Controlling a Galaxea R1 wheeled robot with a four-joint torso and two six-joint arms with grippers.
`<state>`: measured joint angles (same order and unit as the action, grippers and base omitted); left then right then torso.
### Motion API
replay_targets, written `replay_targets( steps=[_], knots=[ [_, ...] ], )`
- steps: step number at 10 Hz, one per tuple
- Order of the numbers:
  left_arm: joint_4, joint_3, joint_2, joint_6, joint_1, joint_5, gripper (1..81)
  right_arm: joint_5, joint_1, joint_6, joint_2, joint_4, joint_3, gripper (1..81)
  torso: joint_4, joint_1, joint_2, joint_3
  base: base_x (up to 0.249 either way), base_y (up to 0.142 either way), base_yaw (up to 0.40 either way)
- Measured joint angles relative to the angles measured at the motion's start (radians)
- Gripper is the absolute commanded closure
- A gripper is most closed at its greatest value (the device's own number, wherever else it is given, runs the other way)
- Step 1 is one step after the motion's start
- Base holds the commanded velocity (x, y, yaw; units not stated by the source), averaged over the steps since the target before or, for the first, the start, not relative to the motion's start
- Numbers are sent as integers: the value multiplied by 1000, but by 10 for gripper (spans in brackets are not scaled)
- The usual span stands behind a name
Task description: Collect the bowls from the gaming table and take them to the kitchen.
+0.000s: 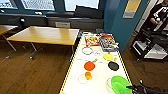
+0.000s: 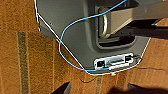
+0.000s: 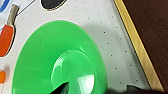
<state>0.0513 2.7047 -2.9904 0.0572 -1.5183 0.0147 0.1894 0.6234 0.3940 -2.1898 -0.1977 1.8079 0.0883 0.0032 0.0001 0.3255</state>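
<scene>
- Head view: the right gripper (image 1: 130,87) comes in low at the picture's right corner, a dark arm whose tip reaches the rim of the green bowl (image 1: 120,84); whether its fingers are apart or together cannot be told.
- The green bowl sits on the long white surface (image 1: 100,82) of the gaming table, at its near right side, close to the pale yellow edge.
- Farther up the surface from the right gripper lie a black paddle (image 1: 113,66), an orange paddle (image 1: 89,66) and a yellow paddle (image 1: 108,56); a small orange cup-like piece (image 1: 87,75) stands near, to the gripper's left.
- Beyond them is a blue ring marking (image 1: 87,50), and at the far end two colourful board-game boxes (image 1: 101,41); their printing is too blurred to read.
- A wooden table (image 1: 45,35) stands well apart on the left, and a person (image 1: 157,17) stands by a black cart (image 1: 152,43) on the right.
- Left wrist view: the camera looks down on brown wooden floor (image 2: 25,62) and the robot's grey base (image 2: 72,27), with a blue cable (image 2: 62,45) looping across it; the left gripper's state cannot be told.
- Right wrist view: the green bowl (image 3: 50,55) lies directly under the right gripper, upright on the speckled white surface (image 3: 105,30); the black paddle (image 3: 51,3) and an orange paddle-like thing (image 3: 6,37) lie beyond. No writing is legible.
</scene>
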Motion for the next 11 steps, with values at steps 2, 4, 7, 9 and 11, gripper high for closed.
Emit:
replay_targets(
  steps=[2, 4, 7, 9, 11],
  knots=[
    [0, 7, -8, 0, 0, 0, 10, 0, 11, 0, -54, 0, 40, 10, 0, 0, 0, 0, 0, 0, 0],
    [0, 10, -7, 0, 0, 0, 10, -6, 11, 0, -96, 0, 61, 10, 0, 0, 0, 0, 0, 0, 0],
    [0, 13, -7, 0, 0, 1, 10, -24, 21, 10, -145, 0, 109, 811, 0, 0, 0, 0, 0, 0, 0],
    [0, 13, -4, 0, 0, -1, 10, -49, 39, 2, -168, -9, 114, 811, 0, 0, 0, 0, 0, 0, 0],
    [0, 13, -1, 0, 0, 0, 10, -49, 39, 26, -153, -8, 67, 811, 0, 1, 0, 0, 0, 0, 0]
  ],
)
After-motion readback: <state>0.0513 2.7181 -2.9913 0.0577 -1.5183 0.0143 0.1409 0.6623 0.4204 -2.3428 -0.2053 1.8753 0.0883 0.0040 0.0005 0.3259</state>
